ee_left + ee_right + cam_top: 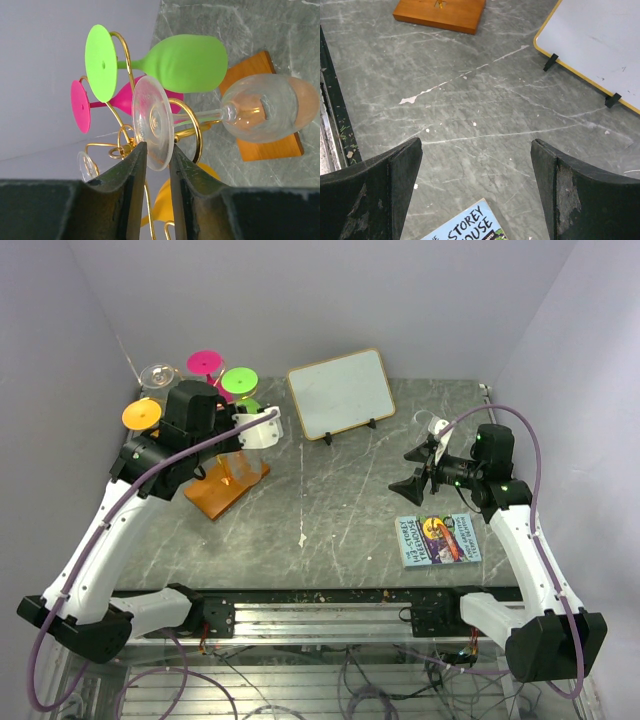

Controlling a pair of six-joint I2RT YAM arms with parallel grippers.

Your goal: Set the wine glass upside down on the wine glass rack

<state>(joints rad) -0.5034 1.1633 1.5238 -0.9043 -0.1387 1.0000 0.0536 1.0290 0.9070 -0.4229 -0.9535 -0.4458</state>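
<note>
Now your left gripper (156, 156) has its jaws opening around the clear wine glass (260, 107) foot, stem crossing a gold curl of the wine glass rack (272, 146). Your right gripper (476, 145) hangs with jaws released above the tabletop (485, 100).

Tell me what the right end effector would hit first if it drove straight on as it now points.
Probably the bare marble tabletop, between the book and the rack's wooden base. The right end effector is open and nothing stands in that line, though depth is hard to judge.
</note>
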